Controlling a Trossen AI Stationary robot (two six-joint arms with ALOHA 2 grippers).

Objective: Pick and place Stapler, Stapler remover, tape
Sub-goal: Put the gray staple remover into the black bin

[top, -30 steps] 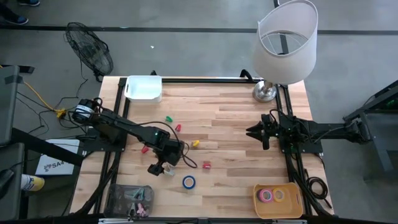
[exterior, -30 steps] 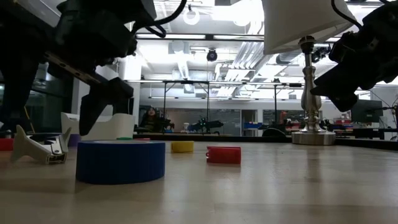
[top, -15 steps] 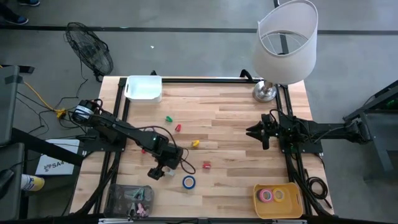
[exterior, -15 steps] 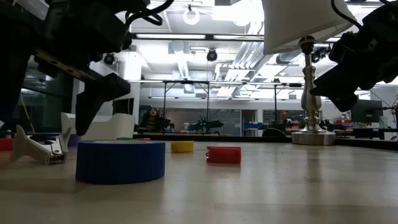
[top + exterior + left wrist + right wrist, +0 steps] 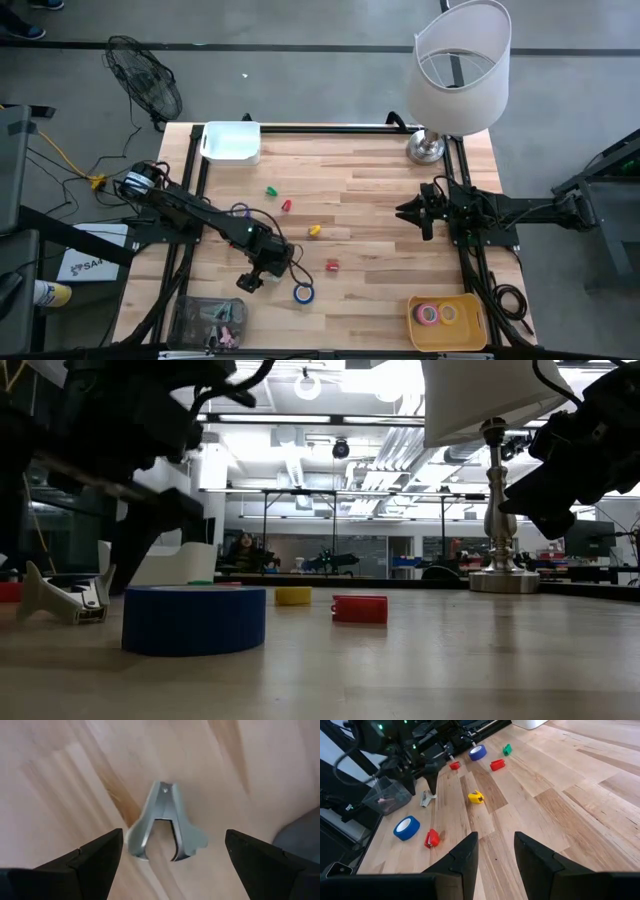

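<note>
Hovering over the staple remover, our left gripper has its fingers spread wide, one to each side of the tool with bare wood between; nothing is gripped yet. In the left wrist view the remover lies flat, directly ahead and midway between the fingers, its hinged tip pointing away from the wrist and its two flared wings toward it, so we judge its long axis runs along the line of approach and the wings sit across the closing line. A straight descent looks like all the coming move needs, provided the fingers catch the wings rather than the narrow tip. Our left arm is plainly the nearer one.

Counting outward from there: one staple remover; one blue tape roll just beside it on the table; one clear bin at the front edge. Farther on lie small coloured pieces, three red, one yellow, one green, then one white tray. Over at the right, one yellow bin holds two tape rolls. Our right gripper waits well apart near the lamp, fingers parted and empty. We see no stapler for certain
</note>
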